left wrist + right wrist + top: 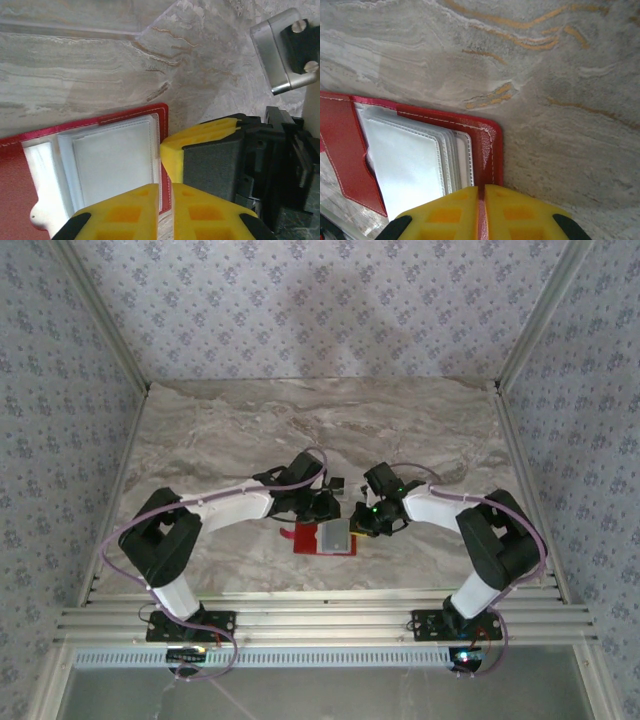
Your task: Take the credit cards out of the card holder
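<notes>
Top external: arms bent inward, left end effector (165, 212) hovering near and right end effector (481, 212) closing on card holder (304, 538).

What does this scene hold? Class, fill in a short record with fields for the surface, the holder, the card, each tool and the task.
surface: marble-patterned table
holder: red, lying open on the table
card: pale, inside a clear sleeve of the holder
left tool: hovering near the holder's edge
right tool: closing on the holder's red edge
task: card not yet out
</notes>
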